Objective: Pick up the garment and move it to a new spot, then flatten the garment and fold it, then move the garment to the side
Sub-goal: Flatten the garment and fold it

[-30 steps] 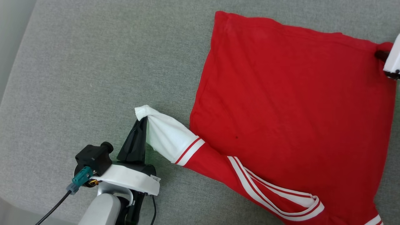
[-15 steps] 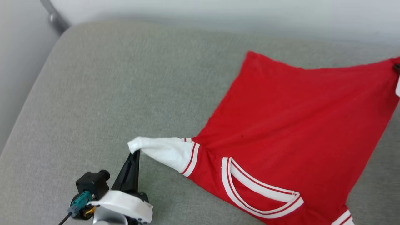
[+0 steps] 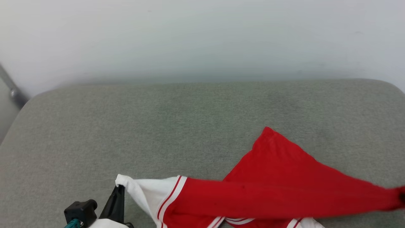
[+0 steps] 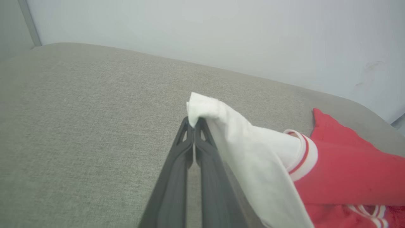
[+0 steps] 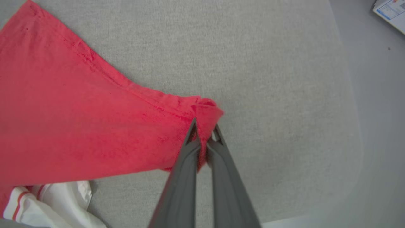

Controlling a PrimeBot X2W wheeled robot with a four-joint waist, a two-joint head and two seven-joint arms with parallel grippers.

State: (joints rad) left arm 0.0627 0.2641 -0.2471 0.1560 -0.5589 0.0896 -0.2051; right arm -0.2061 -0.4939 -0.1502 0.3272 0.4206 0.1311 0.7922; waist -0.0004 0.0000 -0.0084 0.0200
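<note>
A pale wall [image 3: 202,38] is rising behind a broad grey cushion [image 3: 126,126], which is taking up most of the space in front of the robot. The garment [image 3: 269,196] is hanging low over the near part of that cushion. It is being held sideways between the two arms as a taut red band, and one loose red flap [image 3: 269,136] seems to be trailing on the upholstery behind. I'd say it is being held at two points well apart so that the thin fabric is spreading under its own tension and can be carried without bunching up.

On the robot's left, the white sleeve [image 4: 240,142] with its striped trim [image 4: 303,152] is draping over the left gripper [image 4: 193,122]. The dark fingers there are pressing together on the very end of the cuff. On its right, the right gripper [image 5: 204,129] is pinching a small bunched red corner [image 5: 207,107] at the far end of the shirt, and its fingers are closing tightly around the fold. Gripping the extremities is leaving the body of the shirt free to fall open when it is laid down.
</note>
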